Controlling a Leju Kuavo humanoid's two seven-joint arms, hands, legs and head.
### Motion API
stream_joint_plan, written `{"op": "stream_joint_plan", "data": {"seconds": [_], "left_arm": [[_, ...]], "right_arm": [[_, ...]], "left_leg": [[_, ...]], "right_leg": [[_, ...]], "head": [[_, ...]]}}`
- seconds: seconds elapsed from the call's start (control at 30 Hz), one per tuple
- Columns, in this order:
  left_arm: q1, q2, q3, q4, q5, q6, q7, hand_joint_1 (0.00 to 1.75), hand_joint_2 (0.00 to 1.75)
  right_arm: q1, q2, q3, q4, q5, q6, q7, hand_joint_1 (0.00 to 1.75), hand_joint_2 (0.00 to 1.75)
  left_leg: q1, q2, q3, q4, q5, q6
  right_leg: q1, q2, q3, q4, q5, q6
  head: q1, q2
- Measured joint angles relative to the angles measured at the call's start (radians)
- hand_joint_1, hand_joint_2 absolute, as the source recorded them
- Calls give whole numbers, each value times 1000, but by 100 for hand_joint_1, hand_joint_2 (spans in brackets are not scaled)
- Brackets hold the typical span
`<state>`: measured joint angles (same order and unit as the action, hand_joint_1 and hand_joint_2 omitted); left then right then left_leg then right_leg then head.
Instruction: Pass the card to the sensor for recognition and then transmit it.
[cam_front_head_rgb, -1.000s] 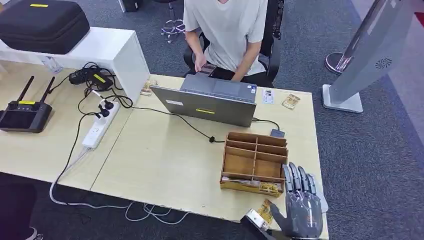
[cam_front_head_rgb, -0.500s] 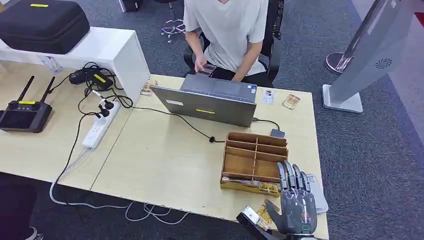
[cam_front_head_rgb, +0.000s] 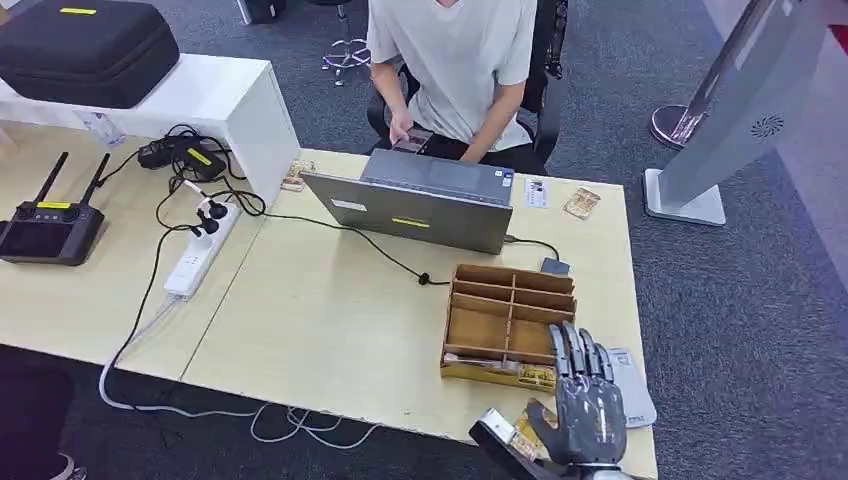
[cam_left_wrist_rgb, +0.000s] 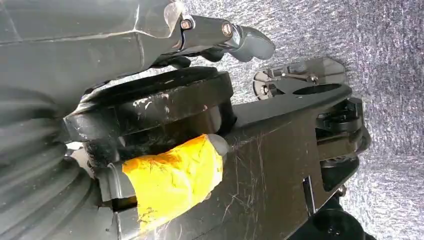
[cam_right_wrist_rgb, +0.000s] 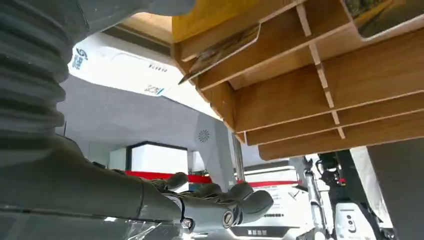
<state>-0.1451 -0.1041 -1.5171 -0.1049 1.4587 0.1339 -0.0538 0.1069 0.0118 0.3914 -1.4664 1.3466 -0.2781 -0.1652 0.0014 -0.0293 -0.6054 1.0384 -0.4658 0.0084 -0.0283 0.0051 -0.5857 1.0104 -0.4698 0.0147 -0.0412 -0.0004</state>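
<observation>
My right hand (cam_front_head_rgb: 587, 410) hovers with fingers spread and nothing in them, over the table's front right corner, just in front of the wooden organizer (cam_front_head_rgb: 510, 322). Its fingers (cam_right_wrist_rgb: 235, 197) hold nothing in the right wrist view. Cards (cam_front_head_rgb: 540, 376) stand in the organizer's front slot, one poking out (cam_right_wrist_rgb: 220, 47). A loose card (cam_front_head_rgb: 526, 432) lies by the thumb near the table edge. The white sensor pad (cam_front_head_rgb: 634, 385) lies on the table, partly under the hand, and shows white (cam_right_wrist_rgb: 120, 65) in the right wrist view. My left hand (cam_left_wrist_rgb: 220, 35) hangs over the carpet, holding nothing.
A person sits behind an open laptop (cam_front_head_rgb: 420, 205) at the far side, with cards (cam_front_head_rgb: 581, 202) beside it. A cable (cam_front_head_rgb: 385, 255) crosses the table (cam_front_head_rgb: 320, 320). A power strip (cam_front_head_rgb: 200, 250) and a controller (cam_front_head_rgb: 45, 225) lie to the left. A grey kiosk (cam_front_head_rgb: 730, 110) stands right.
My right hand has slid a little left along the front of the organizer, fingers still spread. Nothing else on the table has moved.
</observation>
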Motion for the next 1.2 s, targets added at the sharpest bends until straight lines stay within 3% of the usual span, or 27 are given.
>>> {"op": "stream_joint_plan", "data": {"seconds": [0.63, 0.67, 0.7, 1.2], "left_arm": [[0, 0, 0, 0, 19, -3, 0, 0, 175], [0, 0, 0, 0, 19, -3, 0, 0, 175], [0, 0, 0, 0, 19, -3, 0, 0, 175], [0, 0, 0, 0, 21, -4, 0, 0, 175]], "right_arm": [[-14, 11, 0, 98, -18, -7, -8, 0, 175], [-15, 12, 0, 100, -19, -8, -8, 61, 175], [-15, 13, 0, 103, -21, -8, -8, 175, 175], [-31, 19, 0, 131, -87, -9, -47, 175, 175]], "left_leg": [[0, 0, 0, 0, 0, 0], [0, 0, 0, 0, 0, 0], [0, 0, 0, 0, 0, 0], [0, 0, 0, 0, 0, 0]], "right_leg": [[0, 0, 0, 0, 0, 0], [0, 0, 0, 0, 0, 0], [0, 0, 0, 0, 0, 0], [0, 0, 0, 0, 0, 0]], "head": [[0, 0], [0, 0], [0, 0], [0, 0]]}}
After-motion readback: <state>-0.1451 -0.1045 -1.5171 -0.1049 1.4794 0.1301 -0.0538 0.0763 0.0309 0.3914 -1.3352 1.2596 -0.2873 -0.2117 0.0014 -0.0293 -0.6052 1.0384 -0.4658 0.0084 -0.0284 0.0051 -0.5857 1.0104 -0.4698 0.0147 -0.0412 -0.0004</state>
